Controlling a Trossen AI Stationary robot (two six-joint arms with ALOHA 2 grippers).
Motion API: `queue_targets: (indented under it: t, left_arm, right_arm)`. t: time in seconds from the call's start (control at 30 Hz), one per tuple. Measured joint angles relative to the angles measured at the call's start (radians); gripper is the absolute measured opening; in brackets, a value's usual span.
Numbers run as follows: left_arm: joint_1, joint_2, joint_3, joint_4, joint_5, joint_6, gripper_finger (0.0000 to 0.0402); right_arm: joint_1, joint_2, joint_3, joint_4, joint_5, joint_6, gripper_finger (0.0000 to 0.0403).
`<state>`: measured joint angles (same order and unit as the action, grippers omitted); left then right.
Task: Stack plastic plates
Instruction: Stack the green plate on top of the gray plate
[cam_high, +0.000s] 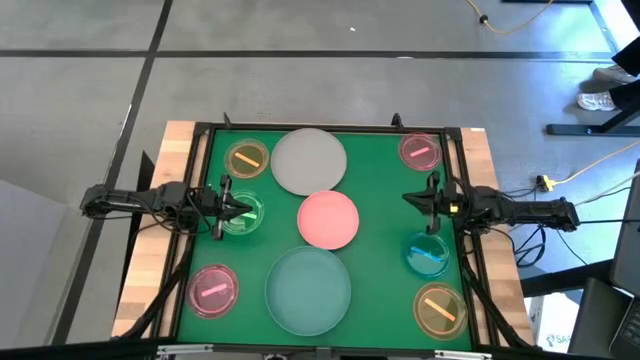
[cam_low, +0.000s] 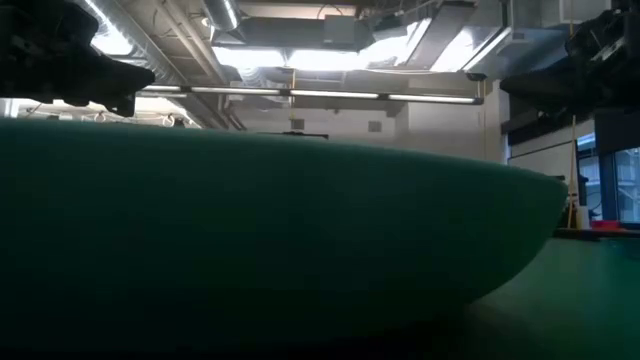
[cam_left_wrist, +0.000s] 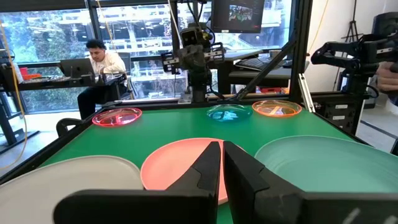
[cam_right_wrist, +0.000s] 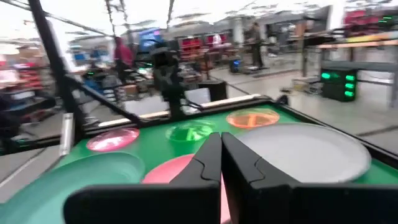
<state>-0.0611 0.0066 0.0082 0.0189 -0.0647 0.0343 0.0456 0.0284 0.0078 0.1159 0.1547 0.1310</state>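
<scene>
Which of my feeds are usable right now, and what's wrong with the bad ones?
High view: evenly lit, all plates clear. Low view: nearly filled by the dark, backlit edge of the large teal plate, ceiling lights glaring above it. Left wrist view: sharp. Right wrist view: motion-blurred, though the grey-white plate and pink plate stay recognisable.

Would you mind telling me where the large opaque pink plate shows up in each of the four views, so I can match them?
High view: the large opaque pink plate lies at the mat's centre, between the grey-white plate and the teal plate.
Low view: not visible; a teal plate's rim fills the picture.
Left wrist view: centre, just beyond the shut left gripper.
Right wrist view: low centre, partly behind the shut right gripper.
Shared landmark: the grey-white plate beside it.
</scene>
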Motion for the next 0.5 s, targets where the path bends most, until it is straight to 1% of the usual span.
queue_targets:
  t: [0.2,0.37,0.5]
  left_arm:
    - [0.000,0.000,0.000,0.000,0.000,0.000,0.0011]
    - [0.000,0.000,0.000,0.000,0.000,0.000,0.0011]
    - [0.000,0.000,0.000,0.013,-0.011,0.016,0.0011]
  right_arm:
    - [0.000,0.000,0.001,0.077,-0.021,-0.007,0.0001]
    - [0.000,0.017,0.013,0.061,-0.043,0.027,0.0001]
    - [0.001,0.076,0.014,0.073,-0.043,0.071,0.0001]
